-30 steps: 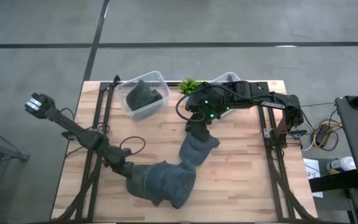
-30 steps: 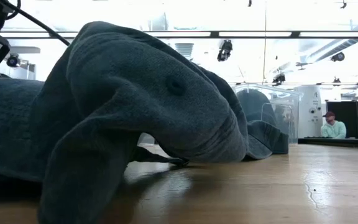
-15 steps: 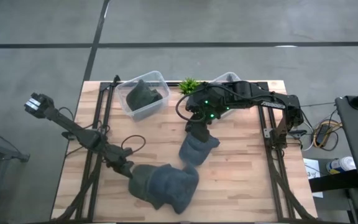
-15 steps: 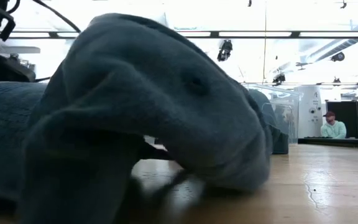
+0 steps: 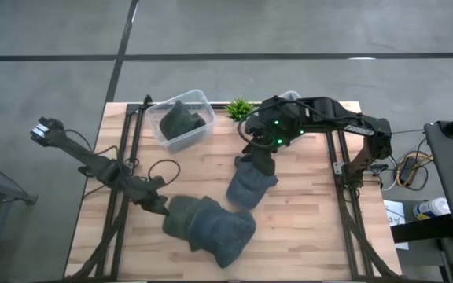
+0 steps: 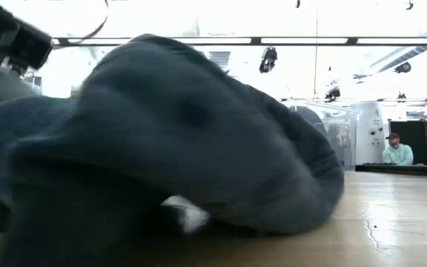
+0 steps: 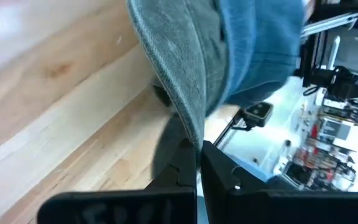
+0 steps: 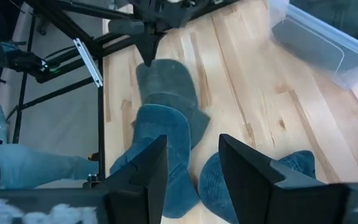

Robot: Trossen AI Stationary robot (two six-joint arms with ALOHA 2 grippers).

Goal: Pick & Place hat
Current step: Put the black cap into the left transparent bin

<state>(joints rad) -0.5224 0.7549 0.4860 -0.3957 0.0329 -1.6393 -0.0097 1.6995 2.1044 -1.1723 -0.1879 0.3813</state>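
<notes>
My left gripper (image 5: pixel 157 203) is pinched tight on the brim edge of the front hat (image 5: pixel 209 226), down at about six o'clock on the table (image 5: pixel 305 228). In the left wrist view my fingers (image 7: pixel 188 163) meet with the denim edge caught between them. Over the last second I've pulled that hat's edge up: it has bunched up but barely slid, and in the low view it now fills more of the frame, blurred with motion. So the grasp holds, though the hat looks partly raised rather than lifted clear.

My right gripper (image 5: pixel 263 161) has pulled back a little from the second hat (image 5: pixel 249 184) at the centre. Its fingers are spread and empty above that hat. The clear bin (image 5: pixel 181 119) at eleven o'clock already holds one dark hat, so that's probably where mine goes.
</notes>
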